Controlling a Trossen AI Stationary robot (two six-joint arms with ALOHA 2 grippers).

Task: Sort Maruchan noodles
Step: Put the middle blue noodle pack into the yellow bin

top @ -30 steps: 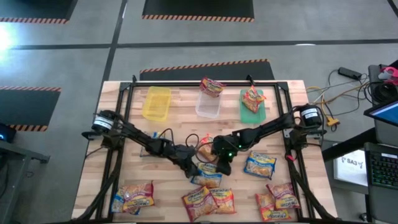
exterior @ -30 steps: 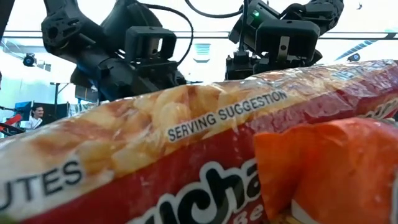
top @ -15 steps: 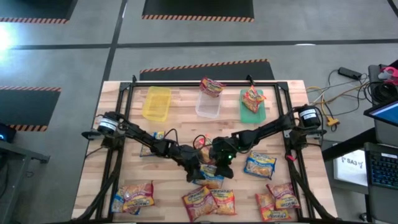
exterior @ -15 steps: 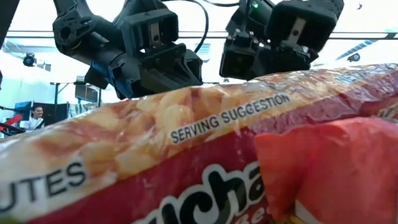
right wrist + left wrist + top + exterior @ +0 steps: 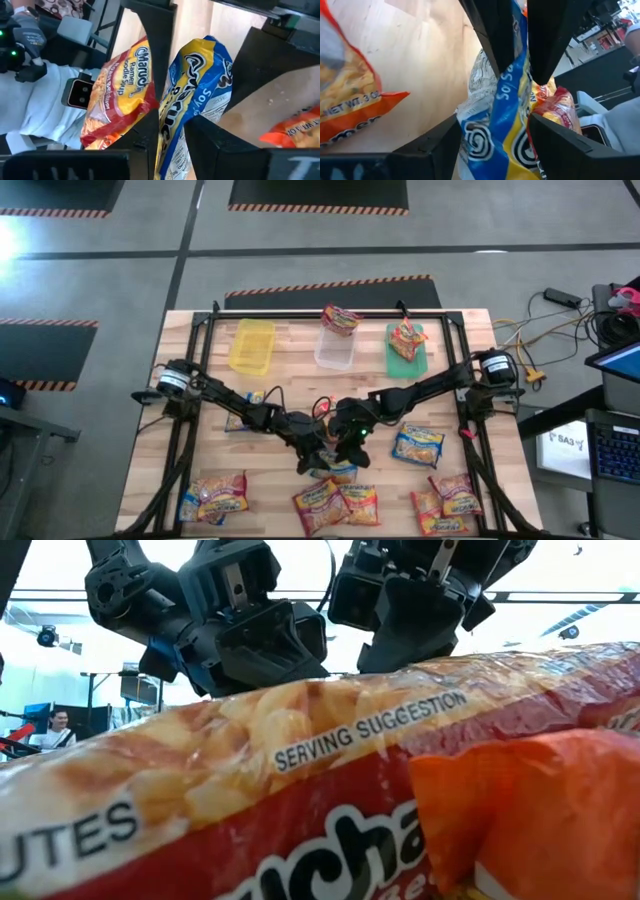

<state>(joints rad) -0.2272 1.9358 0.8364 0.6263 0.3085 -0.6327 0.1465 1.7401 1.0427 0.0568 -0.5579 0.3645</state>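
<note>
Mid-surface, the left gripper [image 5: 520,75] closes in as the right gripper [image 5: 172,112] pinches one blue packet [image 5: 197,85]: light, slick, crinkly film over brittle noodles, best held by its crimped end seam.

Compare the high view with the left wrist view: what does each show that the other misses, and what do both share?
High view only: the yellow bin, clear bin and green bin, both arms, and packets along the near table edge.

Left wrist view only: the blue packet crumpled between the left gripper fingers, and its print.

Both: the blue packet mid-table, with the right gripper meeting it too.
</note>
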